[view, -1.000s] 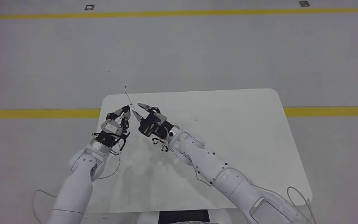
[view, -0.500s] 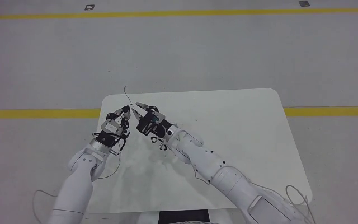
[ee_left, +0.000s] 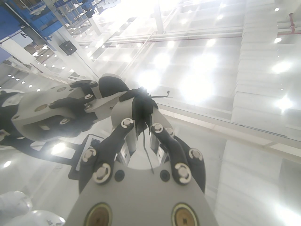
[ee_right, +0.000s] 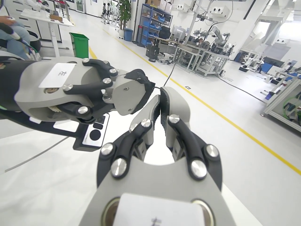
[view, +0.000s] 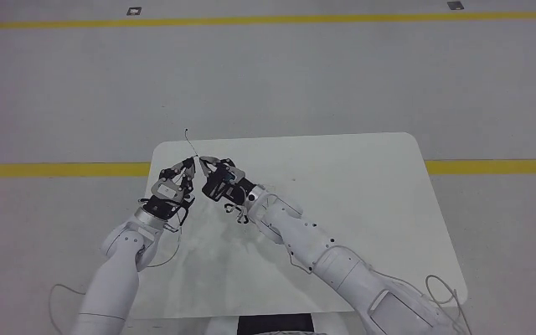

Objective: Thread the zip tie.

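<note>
Right pincer point(ee_right: 160, 95) has edged against left pincer point(ee_right: 147, 84) gripping zip tie point(ee_right: 169, 75).

Counts: 1 zip tie point(view: 191, 142), 1 table point(view: 352, 193), 2 grippers: left gripper point(view: 190, 166), right gripper point(view: 204, 162). Floor: 2 yellow lines point(view: 268, 18), 2 dark markers point(view: 134, 11). Room in right wrist view: 1 green bin point(ee_right: 79, 44), 1 blue bin point(ee_right: 128, 34), 1 plant point(ee_right: 124, 3).

— What sort of place is this?
— A robotics lab in a big industrial hall. There's a glossy floor point(ee_right: 211, 142) with a yellow line point(ee_right: 225, 118), blue racks of bins point(ee_right: 152, 12), aluminium-frame benches point(ee_right: 207, 57) and a white robot arm point(ee_right: 217, 34) far off.
— Anything else?
— A green bin point(ee_right: 78, 44), a potted plant point(ee_right: 124, 3), and rows of ceiling lights point(ee_left: 162, 59) high overhead.
</note>
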`<state>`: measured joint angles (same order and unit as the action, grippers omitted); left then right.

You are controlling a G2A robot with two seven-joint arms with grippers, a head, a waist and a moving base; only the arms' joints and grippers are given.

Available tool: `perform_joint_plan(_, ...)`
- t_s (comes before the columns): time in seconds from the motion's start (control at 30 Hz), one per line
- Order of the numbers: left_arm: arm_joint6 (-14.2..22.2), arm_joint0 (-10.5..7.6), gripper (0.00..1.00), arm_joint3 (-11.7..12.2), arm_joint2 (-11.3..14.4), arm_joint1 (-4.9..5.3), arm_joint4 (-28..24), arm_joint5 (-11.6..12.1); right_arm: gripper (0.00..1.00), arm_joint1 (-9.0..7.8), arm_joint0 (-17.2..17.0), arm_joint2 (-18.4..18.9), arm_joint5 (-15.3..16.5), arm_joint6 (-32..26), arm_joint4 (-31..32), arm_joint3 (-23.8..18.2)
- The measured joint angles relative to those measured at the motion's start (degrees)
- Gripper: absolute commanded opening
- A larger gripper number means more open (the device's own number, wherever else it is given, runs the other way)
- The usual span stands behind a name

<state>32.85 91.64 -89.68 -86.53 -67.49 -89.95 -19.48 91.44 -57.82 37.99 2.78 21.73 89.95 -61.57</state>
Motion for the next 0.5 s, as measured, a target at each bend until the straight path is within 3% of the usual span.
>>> perform_joint_plan(0.5, 0.0, 0.00, 0.00, 0.0, 0.0, 0.00, 0.0, 0.0, 0.00, -3.23, -1.1, -0.2, -2.3, -3.6, 0.0, 0.6)
